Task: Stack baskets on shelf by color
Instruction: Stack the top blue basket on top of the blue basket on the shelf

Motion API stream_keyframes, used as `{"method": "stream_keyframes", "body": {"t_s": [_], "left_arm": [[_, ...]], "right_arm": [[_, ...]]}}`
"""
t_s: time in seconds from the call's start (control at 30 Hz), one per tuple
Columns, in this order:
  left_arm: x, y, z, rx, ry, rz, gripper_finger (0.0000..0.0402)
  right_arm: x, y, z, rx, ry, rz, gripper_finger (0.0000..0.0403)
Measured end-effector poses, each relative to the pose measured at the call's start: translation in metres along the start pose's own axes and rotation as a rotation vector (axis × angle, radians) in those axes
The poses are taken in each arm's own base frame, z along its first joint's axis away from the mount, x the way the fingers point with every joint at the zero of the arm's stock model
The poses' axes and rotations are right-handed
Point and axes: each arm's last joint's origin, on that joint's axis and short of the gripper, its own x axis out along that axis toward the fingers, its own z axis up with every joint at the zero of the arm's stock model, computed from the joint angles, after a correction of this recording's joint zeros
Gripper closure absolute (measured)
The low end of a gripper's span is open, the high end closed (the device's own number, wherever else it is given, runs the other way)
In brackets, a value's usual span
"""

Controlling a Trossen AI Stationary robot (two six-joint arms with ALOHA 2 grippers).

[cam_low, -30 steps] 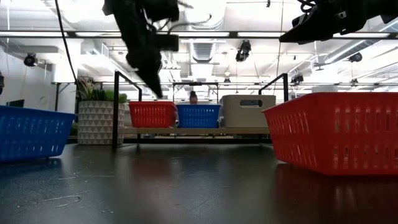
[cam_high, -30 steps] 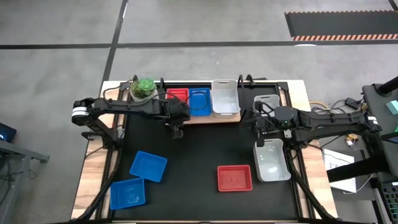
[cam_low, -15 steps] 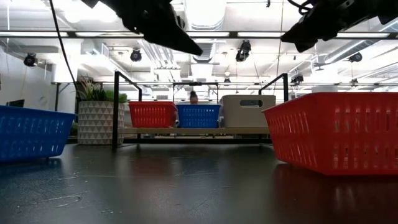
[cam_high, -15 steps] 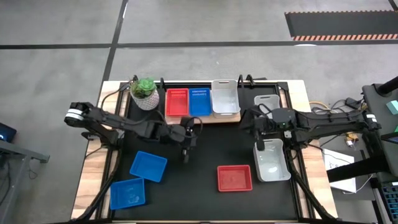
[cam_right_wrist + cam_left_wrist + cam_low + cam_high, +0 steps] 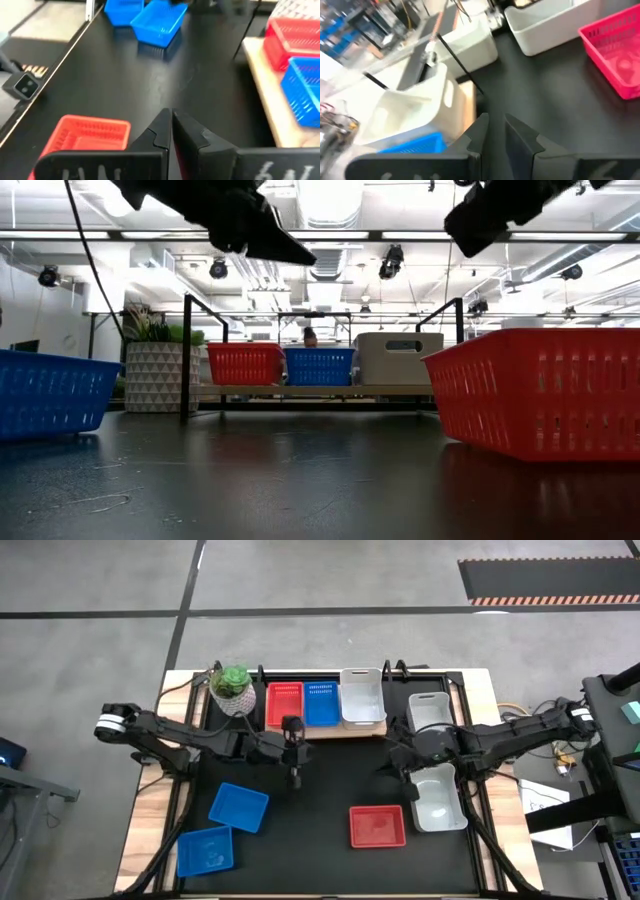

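Swinging off the shelf (image 5: 325, 730), where a red, blue and grey basket sit sorted, the left gripper (image 5: 294, 778), fingers slightly parted and empty, hovers mid-table while the right gripper (image 5: 392, 762), clenched empty, nears the loose red basket.

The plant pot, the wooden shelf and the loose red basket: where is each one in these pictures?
Plant pot (image 5: 232, 690): high view, on its green leaves.
Wooden shelf (image 5: 340, 730): high view, on its bare front edge.
Loose red basket (image 5: 377, 826): high view, on its inside floor.
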Motion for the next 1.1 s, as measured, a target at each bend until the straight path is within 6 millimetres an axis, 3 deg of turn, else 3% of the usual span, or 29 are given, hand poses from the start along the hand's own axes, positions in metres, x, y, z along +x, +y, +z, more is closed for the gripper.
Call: {"method": "stream_keyframes", "body": {"t_s": [0.33,0.63,0.87,1.1], "left_arm": [[-0.021,0.013,0.012,0.011,-0.066,0.042,0.0364],[-0.027,0.016,0.015,0.002,-0.090,0.052,0.0364],[-0.031,0.017,0.016,0.030,-0.096,0.054,0.0364],[-0.061,0.032,0.025,0.068,-0.138,0.160,0.0364]], "right_arm": [[0.016,0.025,0.022,0.016,0.369,0.060,0.0394],[0.026,0.055,0.036,-0.035,0.653,0.104,0.0394],[0.042,0.062,0.051,-0.092,0.603,0.115,0.0394],[0.083,0.059,0.071,-0.304,0.427,0.095,0.0378]]}}
